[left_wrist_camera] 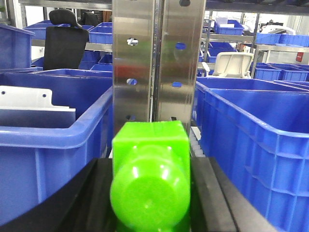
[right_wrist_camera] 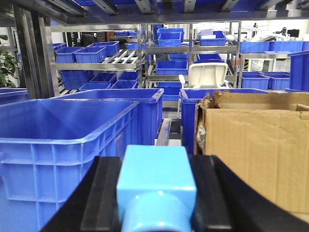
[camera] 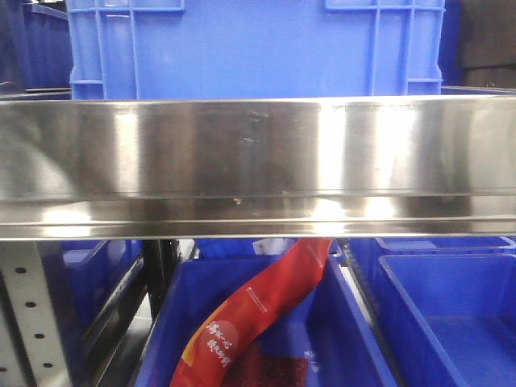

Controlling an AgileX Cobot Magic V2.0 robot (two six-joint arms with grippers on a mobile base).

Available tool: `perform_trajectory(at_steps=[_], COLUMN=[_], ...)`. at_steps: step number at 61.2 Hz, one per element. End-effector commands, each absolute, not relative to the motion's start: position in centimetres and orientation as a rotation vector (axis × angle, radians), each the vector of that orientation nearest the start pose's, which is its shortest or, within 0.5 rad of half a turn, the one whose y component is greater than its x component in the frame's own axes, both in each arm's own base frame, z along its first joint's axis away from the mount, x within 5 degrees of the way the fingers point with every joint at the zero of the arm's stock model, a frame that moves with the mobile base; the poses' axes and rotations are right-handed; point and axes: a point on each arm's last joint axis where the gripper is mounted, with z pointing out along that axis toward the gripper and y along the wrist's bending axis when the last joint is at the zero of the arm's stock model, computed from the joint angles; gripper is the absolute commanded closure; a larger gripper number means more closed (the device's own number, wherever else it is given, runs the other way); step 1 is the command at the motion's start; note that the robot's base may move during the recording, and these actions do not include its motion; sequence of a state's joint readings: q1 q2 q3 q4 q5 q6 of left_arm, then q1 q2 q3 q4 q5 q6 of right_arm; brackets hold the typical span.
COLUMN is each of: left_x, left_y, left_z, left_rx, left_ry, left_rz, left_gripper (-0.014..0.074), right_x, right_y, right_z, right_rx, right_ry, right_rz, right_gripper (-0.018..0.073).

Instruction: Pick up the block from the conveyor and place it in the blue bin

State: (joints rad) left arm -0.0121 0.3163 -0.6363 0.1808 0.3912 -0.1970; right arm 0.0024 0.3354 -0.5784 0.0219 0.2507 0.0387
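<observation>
Blocks sit in both claws: left claw (left_wrist_camera: 150, 203) clamps a green block (left_wrist_camera: 150, 145), right claw (right_wrist_camera: 155, 203) a light-blue block (right_wrist_camera: 155, 169). We advise carrying the left claw over the blue bin (left_wrist_camera: 260, 145) at its right, clear of the steel upright (left_wrist_camera: 154, 63) ahead, before releasing.

Beneath a rail (camera: 258, 161) a pouch (camera: 262, 306) lies in a lower bin (camera: 345, 322); the left block (left_wrist_camera: 150, 145), in the left gripper (left_wrist_camera: 150, 212), faces a post (left_wrist_camera: 135, 63) between a left tub (left_wrist_camera: 48, 145) and a right tub (left_wrist_camera: 260, 145); the right block (right_wrist_camera: 155, 169), in the right gripper (right_wrist_camera: 155, 212), has a tote (right_wrist_camera: 63, 145) left and a carton (right_wrist_camera: 256, 154) right.
</observation>
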Motion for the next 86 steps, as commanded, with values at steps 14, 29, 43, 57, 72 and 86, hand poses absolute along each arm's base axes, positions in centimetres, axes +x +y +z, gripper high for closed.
perform_trajectory(at_steps=[14, 29, 43, 57, 72, 86], left_x=[5.6, 5.6, 5.6, 5.6, 6.7, 10.7], left_y=[0.5, 0.5, 0.5, 0.5, -0.2, -2.5], left_z=[37.1, 37.1, 37.1, 37.1, 38.8, 40.1], left_rx=[-0.065, -0.065, -0.064, -0.065, -0.003, 0.179], left_ry=[1.527, 1.527, 1.525, 1.523, 1.5, 1.575], left_rz=[0.017, 0.017, 0.017, 0.015, -0.074, -0.173], left_gripper=[0.0707, 0.0707, 0.0707, 0.0707, 0.0707, 0.0707], right_x=[6.6, 6.6, 6.6, 6.6, 7.8, 11.7], right_y=[0.0, 0.0, 0.0, 0.0, 0.3, 1.5], right_z=[36.4, 36.4, 36.6, 36.6, 38.3, 40.3], right_rx=[0.03, 0.03, 0.03, 0.033, 0.007, -0.059], right_ry=[1.468, 1.466, 1.45, 1.446, 1.452, 1.511], right_rz=[0.042, 0.042, 0.042, 0.047, 0.076, 0.146], right_gripper=[0.0721, 0.0721, 0.0721, 0.0721, 0.0721, 0.0721])
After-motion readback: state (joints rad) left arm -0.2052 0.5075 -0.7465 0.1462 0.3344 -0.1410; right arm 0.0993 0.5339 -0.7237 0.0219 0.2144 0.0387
